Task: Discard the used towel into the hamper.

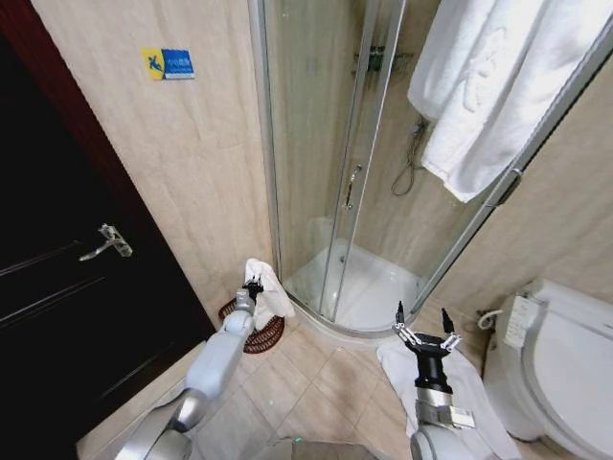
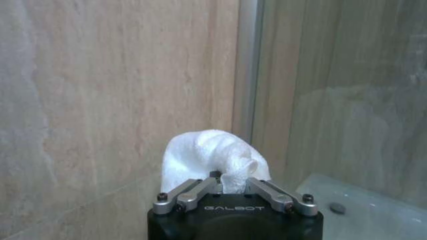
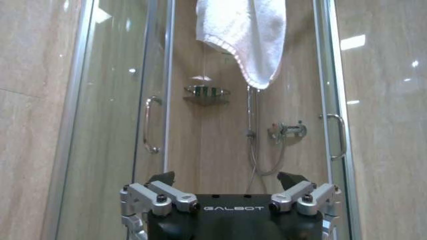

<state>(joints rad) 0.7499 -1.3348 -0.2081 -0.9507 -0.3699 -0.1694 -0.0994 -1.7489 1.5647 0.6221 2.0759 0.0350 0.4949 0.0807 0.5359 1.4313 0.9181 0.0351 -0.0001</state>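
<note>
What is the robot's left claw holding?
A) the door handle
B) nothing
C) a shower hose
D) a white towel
D: the left claw is pinched shut on a bunched white towel, held above the hamper by the wall, while the right claw is open and holds nothing.

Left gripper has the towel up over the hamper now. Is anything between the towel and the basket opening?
Nothing visible is. The left gripper is shut on the white towel, held just above the reddish-brown hamper by the wall. The head view shows only open space between them. The right gripper hangs open, well aside over a floor mat.
</note>
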